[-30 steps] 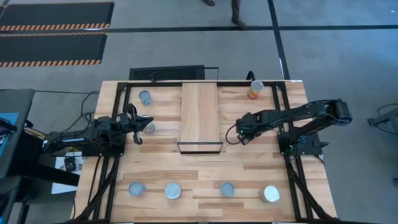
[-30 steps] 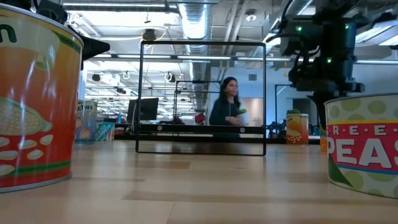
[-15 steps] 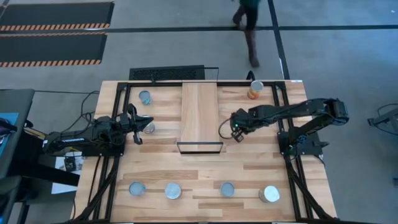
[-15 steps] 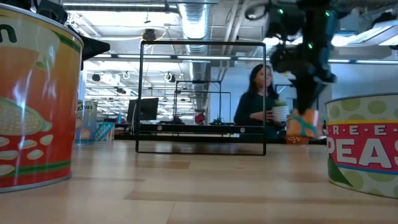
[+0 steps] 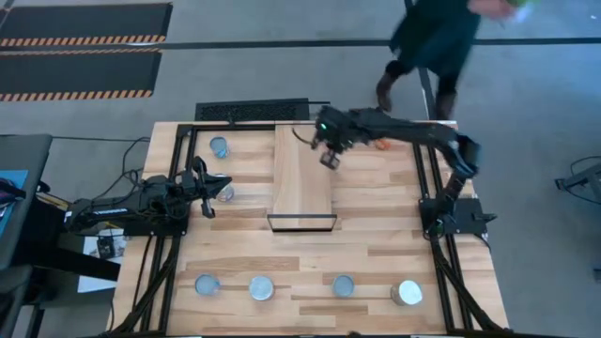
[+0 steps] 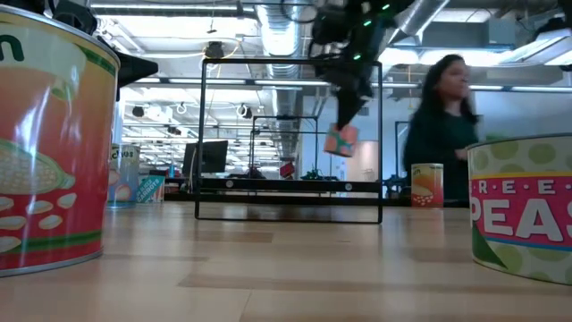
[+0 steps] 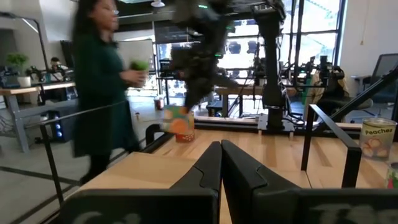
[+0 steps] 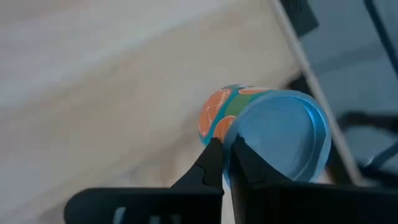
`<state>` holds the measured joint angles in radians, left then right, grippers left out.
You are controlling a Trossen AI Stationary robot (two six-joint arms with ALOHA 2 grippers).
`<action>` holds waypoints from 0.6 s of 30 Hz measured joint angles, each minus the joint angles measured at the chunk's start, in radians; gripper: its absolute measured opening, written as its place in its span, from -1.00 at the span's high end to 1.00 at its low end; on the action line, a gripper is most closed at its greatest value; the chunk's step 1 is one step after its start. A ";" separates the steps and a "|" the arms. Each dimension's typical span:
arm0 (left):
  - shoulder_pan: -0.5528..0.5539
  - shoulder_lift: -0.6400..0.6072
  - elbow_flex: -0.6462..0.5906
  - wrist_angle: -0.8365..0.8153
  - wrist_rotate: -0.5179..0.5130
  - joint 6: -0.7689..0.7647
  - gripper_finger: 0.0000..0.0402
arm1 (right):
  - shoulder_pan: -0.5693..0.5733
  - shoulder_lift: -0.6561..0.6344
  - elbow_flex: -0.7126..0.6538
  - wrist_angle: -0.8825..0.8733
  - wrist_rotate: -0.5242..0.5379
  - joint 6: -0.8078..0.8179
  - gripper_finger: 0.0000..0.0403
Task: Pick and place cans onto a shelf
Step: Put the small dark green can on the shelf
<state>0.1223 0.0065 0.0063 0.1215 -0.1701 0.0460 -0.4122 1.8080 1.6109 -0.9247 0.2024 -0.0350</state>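
Note:
My right gripper reaches over the right edge of the shelf, near its far end, shut on a small can with an orange and teal label and a blue-grey round end. That can also shows in the left wrist view. My left gripper rests shut at the table's left, beside a silver-topped can. Several more cans stand upright on the table: one far left, an orange one far right partly hidden by my right arm, and a row along the near edge. My right gripper has the can at the edge of its round blue-grey end; the fingertips themselves cover the exact place. The fingers come down from above. The can hangs tilted below them, lifted clear of the table.
The near row of cans fills the front; two of them loom large in the low view. A person walks past just beyond the table's far edge.
My right gripper has swung from the table's right middle toward the far edge and leftward to the shelf's right edge, rising, with the small can hanging tilted under it. The person beyond the far edge has walked to the right.

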 joint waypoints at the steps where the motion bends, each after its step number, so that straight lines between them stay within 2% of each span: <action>1: 0.000 0.000 0.000 0.000 -0.001 0.000 1.00 | -0.014 0.039 0.048 -0.004 -0.013 -0.039 0.92; 5: 0.000 0.000 0.000 0.000 -0.001 0.006 1.00 | -0.058 0.183 0.210 -0.043 -0.068 -0.168 0.93; 9: 0.000 0.000 0.000 0.000 -0.002 0.006 1.00 | -0.083 0.289 0.314 -0.123 -0.072 -0.257 0.92; 13: 0.000 0.000 0.000 -0.001 -0.010 0.006 1.00 | -0.099 0.349 0.353 -0.155 -0.070 -0.298 0.93; 18: 0.000 0.000 0.000 -0.007 -0.022 0.006 1.00 | -0.116 0.358 0.358 -0.144 -0.064 -0.314 0.93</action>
<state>0.1219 0.0067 0.0063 0.1149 -0.1917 0.0525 -0.5285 2.1662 1.9694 -1.0683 0.1383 -0.3492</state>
